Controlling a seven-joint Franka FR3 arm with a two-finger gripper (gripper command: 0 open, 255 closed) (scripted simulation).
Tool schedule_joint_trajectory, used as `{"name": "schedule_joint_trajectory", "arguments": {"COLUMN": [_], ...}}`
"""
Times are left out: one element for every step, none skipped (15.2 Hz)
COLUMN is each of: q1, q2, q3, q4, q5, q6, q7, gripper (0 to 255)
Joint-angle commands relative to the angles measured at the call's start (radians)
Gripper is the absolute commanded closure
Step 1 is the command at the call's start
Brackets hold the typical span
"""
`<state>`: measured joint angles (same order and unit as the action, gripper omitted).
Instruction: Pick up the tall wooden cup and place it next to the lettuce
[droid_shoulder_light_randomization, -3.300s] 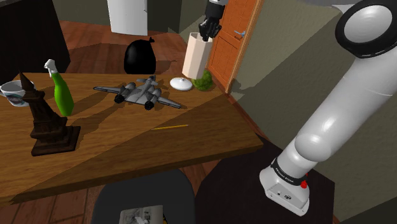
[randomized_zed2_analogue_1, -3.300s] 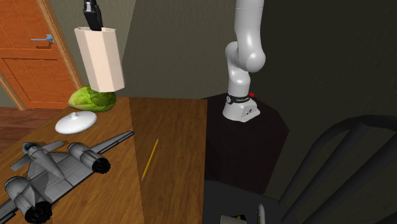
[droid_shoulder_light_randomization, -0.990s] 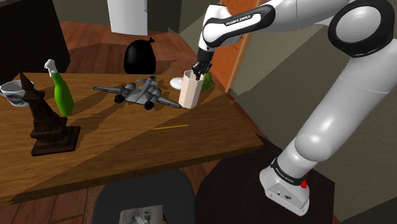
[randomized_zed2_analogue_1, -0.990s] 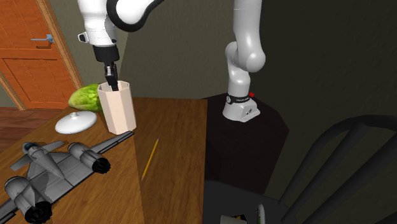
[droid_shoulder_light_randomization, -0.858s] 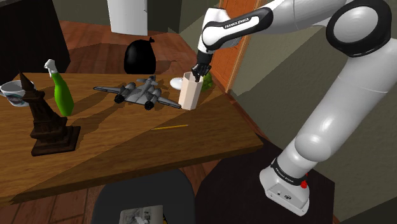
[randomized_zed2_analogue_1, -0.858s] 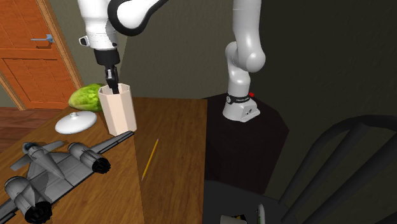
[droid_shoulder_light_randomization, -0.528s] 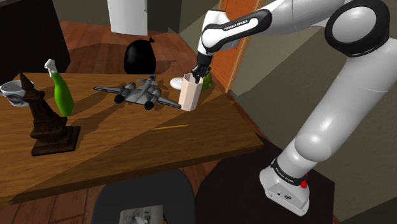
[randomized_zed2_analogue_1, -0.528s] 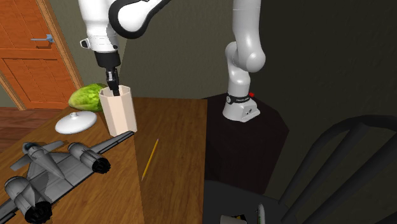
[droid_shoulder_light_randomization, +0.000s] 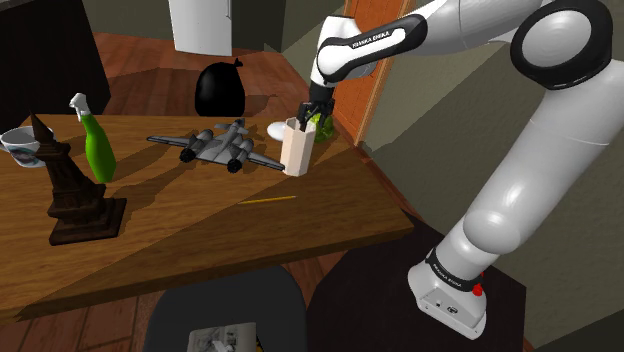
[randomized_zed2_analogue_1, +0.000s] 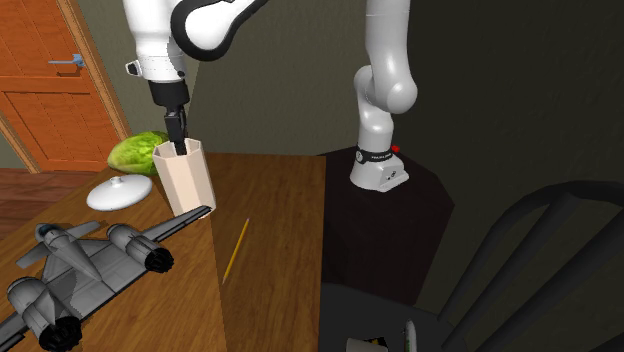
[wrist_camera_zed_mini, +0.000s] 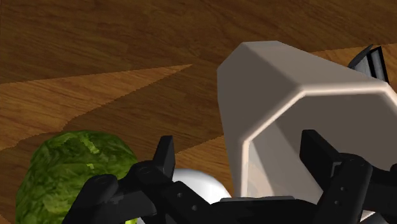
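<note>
Wrist view: gripper (wrist_camera_zed_mini: 239, 142) spread astride the pale cup (wrist_camera_zed_mini: 286, 83) rim

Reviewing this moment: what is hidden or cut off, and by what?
- Green lettuce: shoulder view, mostly behind the tall pale faceted cup and the black gripper.
- Gap between cup and lettuce: second exterior view, cup overlaps lettuce.
- White round lid: wrist view, largely covered by the gripper.
- Pale item on the dark chair: shoulder view, cut by the bottom edge.

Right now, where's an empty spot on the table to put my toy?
Bare table lies between the tower statue and the pencil, and from the pencil to the near edge. The far corner is crowded: plane, cup, lettuce.
</note>
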<state>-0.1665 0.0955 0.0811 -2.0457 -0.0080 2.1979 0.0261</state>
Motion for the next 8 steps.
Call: {"name": "schedule_joint_trajectory", "arguments": {"q1": [0.0, 0.0, -0.001, -0.001, -0.001, -0.001, -0.001, -0.001], "q2": [0.0, -0.016, -0.031, -0.044, -0.054, -0.054, -0.054, -0.054], "q3": [0.0, 0.0, 0.0, 0.0, 0.0, 0.0, 0.0, 0.0], "q4": [0.0, 0.015, 0.031, 0.049, 0.064, 0.064, 0.064, 0.064], "q5": [0.0, 0.002, 0.003, 0.005, 0.006, 0.006, 0.006, 0.006], "q6": [0.0, -0.031, -0.062, -0.093, -0.118, -0.118, -0.118, -0.118], "q7": [0.0, -0.001, -0.002, -0.003, -0.004, -0.004, -0.004, -0.004], "gripper": [0, 0, 0, 0, 0, 0, 0, 0]}}
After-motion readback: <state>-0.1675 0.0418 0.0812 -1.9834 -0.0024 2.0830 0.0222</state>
